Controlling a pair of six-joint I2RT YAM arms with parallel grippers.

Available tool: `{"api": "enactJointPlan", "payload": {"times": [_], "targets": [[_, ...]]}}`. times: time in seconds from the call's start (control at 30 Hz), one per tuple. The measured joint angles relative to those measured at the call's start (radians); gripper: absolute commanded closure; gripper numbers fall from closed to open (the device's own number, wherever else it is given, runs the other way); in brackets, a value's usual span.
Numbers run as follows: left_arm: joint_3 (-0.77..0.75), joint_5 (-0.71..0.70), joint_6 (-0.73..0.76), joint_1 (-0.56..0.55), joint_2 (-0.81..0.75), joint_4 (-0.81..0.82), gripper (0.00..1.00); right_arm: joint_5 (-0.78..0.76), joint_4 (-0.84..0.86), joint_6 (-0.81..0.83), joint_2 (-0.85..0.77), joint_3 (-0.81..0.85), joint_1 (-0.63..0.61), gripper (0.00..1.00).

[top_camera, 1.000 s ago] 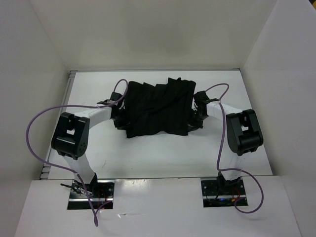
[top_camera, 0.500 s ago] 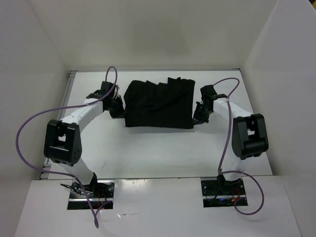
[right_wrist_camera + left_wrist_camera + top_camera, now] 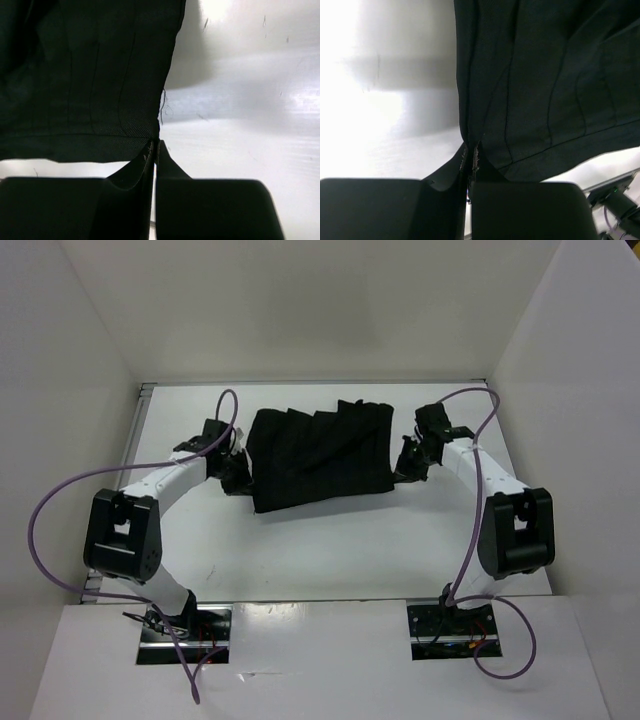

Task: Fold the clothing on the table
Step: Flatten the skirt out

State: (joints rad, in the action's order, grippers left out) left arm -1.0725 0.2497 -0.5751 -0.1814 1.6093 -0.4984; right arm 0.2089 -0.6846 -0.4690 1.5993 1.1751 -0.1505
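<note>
Lying on the matte white rectangular table point(image 3: 330, 550) inside plain white walls point(image 3: 300, 310), the pleated black cloth garment point(image 3: 320, 455) is pinched by the left pincer point(image 3: 471, 148) and right pincer point(image 3: 156, 143).

Black, finely pleated clothing point(image 3: 320, 458) lies spread roughly square and slightly rumpled on the white table point(image 3: 330, 550), toward twelve o'clock.

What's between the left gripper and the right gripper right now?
Only the clothing, spanning from the left gripper to the right gripper, as the top view shows.
</note>
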Motion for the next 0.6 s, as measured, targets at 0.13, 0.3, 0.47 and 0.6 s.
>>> {"api": "enactJointPlan", "payload": {"times": [0.13,0.3,0.47,0.6], "targets": [[0.084,0.034,-0.003,-0.007,0.005,0.011,1.0,0.032,-0.011,0.007,-0.057,-0.08,0.0,1.0],[0.013,0.067,-0.003,-0.005,0.117,-0.039,1.0,0.018,-0.081,0.016,-0.029,-0.036,0.0,1.0],[-0.566,0.092,0.005,0.031,0.308,-0.105,1.0,-0.133,-0.138,0.035,0.107,0.431,0.0,1.0],[-0.993,0.173,-0.002,0.106,0.312,-0.082,1.0,-0.249,-0.159,0.043,0.122,0.816,-0.002,1.0]]}}
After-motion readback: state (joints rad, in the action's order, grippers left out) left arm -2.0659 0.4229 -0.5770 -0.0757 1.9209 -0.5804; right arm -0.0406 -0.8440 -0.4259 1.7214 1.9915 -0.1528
